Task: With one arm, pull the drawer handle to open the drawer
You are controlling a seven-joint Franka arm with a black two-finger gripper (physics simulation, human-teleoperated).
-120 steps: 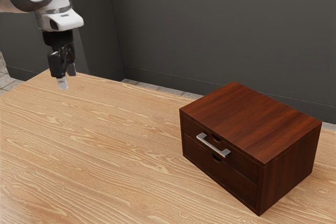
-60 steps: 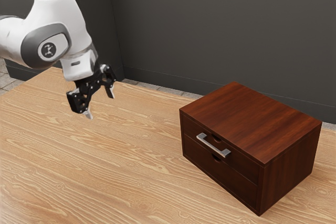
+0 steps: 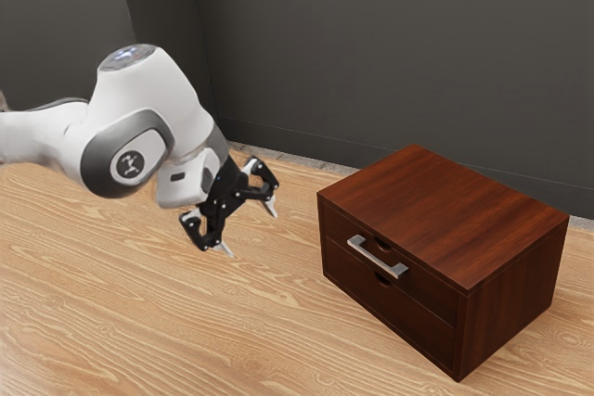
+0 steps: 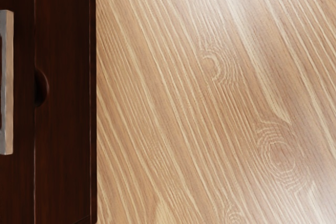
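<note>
Dark grey walls, pale wood tabletop (image 3: pixel 130 322). Our claw (image 3: pixel 249 229) spread wide, holding nothing, angled sideways toward cabinet (image 3: pixel 445 201) (so it can straddle bar, we judge). Handle (image 3: pixel 377 256) on shut upper drawer (image 3: pixel 422 285), well apart from claw.

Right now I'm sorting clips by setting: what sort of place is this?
Likely a bare simulated test room, not a home: a pale wood-grain table, plain dark grey walls, and a white robot arm facing a small dark wooden drawer cabinet with a metal handle.
</note>
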